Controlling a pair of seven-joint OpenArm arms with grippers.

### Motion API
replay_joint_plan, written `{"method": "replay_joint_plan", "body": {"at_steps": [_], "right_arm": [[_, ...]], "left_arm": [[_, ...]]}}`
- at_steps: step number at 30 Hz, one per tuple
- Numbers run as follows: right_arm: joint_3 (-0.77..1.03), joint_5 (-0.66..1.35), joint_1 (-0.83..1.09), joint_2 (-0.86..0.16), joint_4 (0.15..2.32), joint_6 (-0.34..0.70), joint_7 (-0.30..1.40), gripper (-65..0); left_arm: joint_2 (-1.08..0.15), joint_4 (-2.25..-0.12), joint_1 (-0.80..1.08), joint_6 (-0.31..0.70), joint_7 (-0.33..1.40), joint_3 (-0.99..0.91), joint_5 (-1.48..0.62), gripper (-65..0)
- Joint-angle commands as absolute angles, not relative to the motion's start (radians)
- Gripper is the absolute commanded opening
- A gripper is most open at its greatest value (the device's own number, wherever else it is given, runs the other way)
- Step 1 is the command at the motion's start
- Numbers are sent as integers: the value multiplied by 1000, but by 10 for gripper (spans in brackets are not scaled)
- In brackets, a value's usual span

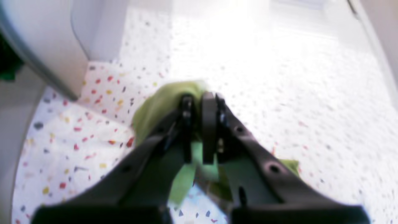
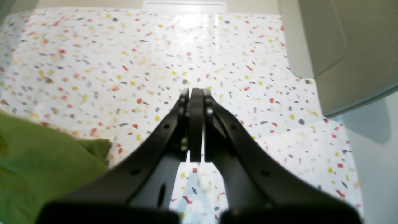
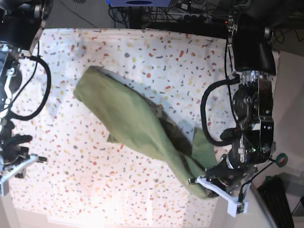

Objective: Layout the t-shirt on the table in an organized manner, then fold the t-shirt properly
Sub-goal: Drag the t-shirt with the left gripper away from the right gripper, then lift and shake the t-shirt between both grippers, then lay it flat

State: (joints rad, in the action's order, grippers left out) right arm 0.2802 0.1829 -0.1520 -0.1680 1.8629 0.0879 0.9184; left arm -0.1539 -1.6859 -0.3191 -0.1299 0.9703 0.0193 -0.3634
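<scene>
One olive t-shirt (image 3: 137,126) lies stretched diagonally across the flecked table (image 3: 156,57), bunched at its lower end. Two arms: the left gripper (image 1: 200,102) is clamped on that bunched cloth; the right gripper (image 2: 196,93) is closed on nothing, beside the shirt's edge

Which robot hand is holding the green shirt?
The left end effector, on the base view's right, pinches the t-shirt. The right end effector is shut on nothing, above the bare table.
</scene>
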Motion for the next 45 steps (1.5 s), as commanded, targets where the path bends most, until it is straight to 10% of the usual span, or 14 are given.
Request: {"method": "replay_joint_plan", "body": {"at_steps": [1, 8, 14, 45], "right_arm": [[288, 183, -170, -176, 1834, 84, 931, -650], [308, 186, -154, -110, 1512, 108, 842, -623], [308, 186, -64, -8, 1440, 242, 751, -216], [300, 186, 147, 113, 1322, 171, 585, -272]], "left_arm": [[-139, -1673, -311, -125, 993, 28, -375, -650], [-137, -1590, -168, -125, 946, 21, -374, -650], [-234, -1590, -36, -125, 894, 21, -374, -650], [-266, -1596, 94, -125, 895, 21, -374, -650]]}}
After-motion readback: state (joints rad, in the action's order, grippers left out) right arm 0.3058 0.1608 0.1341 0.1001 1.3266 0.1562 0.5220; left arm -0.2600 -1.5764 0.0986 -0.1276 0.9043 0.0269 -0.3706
